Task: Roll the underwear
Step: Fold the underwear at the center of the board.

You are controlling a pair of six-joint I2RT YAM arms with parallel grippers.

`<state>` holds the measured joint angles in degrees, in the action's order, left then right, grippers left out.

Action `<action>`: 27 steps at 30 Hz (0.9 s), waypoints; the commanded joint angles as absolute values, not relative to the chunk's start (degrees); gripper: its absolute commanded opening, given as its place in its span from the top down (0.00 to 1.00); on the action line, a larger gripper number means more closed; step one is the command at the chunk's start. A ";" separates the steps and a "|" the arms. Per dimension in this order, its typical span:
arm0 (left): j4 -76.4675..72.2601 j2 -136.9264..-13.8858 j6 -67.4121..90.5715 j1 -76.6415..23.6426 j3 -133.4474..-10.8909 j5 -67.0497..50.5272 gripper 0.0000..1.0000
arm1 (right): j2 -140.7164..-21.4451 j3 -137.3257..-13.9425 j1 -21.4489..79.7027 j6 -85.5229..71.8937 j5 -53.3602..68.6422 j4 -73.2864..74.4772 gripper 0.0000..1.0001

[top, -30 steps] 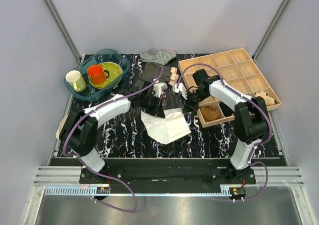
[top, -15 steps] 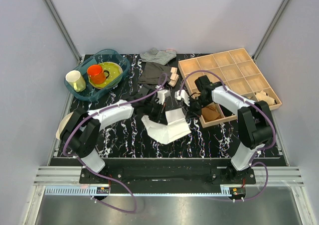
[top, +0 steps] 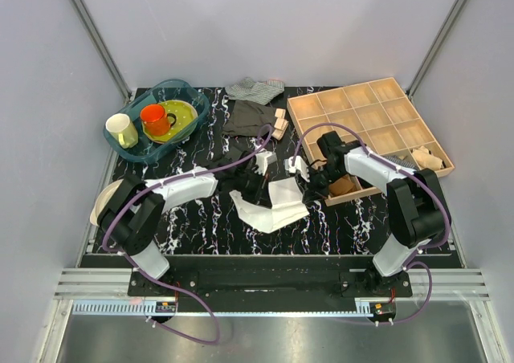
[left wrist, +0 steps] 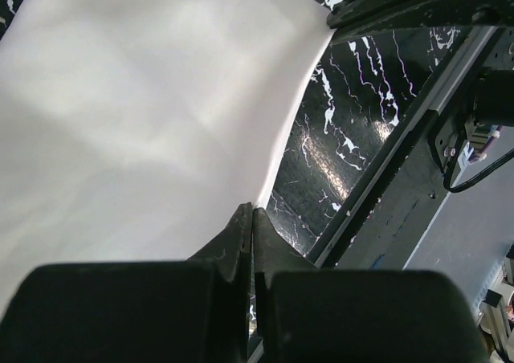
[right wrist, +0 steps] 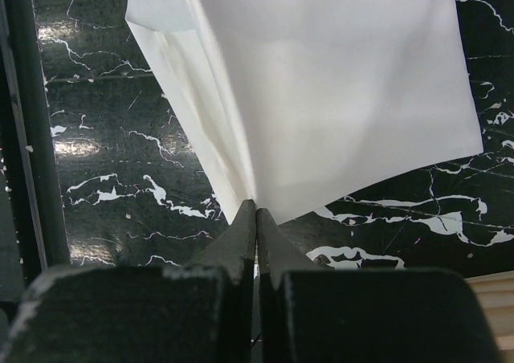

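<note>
The white underwear (top: 271, 209) lies partly folded on the black marbled table (top: 201, 218), between the two arms. My left gripper (top: 251, 188) is shut on the middle of its far edge; in the left wrist view the cloth (left wrist: 144, 114) runs out from the pinched fingertips (left wrist: 253, 212). On the other side, my right gripper (top: 308, 188) is shut on the right corner. The right wrist view shows that corner of the underwear (right wrist: 321, 82) caught at the tips of the gripper (right wrist: 256, 205), with folded layers fanning away. Both held edges are lifted over the rest of the garment.
A wooden compartment tray (top: 353, 104) stands at the back right, close beside the right arm. A dark grey garment (top: 247, 118), a striped cloth (top: 255, 87) and small wooden blocks (top: 279, 124) lie behind. A blue basin (top: 191, 98) with cups sits at the back left.
Both grippers have moved toward the near edge, still shut, drawing the far edge of the underwear over the rest. The visible white patch has become narrower and more bunched.
</note>
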<state>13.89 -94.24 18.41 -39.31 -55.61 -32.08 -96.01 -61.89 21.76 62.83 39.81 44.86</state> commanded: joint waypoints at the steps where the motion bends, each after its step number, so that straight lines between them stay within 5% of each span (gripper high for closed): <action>1: 10.20 -94.13 19.16 -40.16 -55.63 -32.17 1.00 | -94.75 -61.44 22.32 64.42 40.43 45.00 1.00; 27: 4.75 -99.14 21.97 -44.56 -52.03 -35.50 0.99 | -93.78 -55.64 23.11 69.61 38.24 45.70 0.96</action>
<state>10.09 -97.45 19.84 -43.07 -53.45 -32.84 -95.94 -56.77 22.13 67.18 39.66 45.84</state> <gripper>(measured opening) 0.002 0.024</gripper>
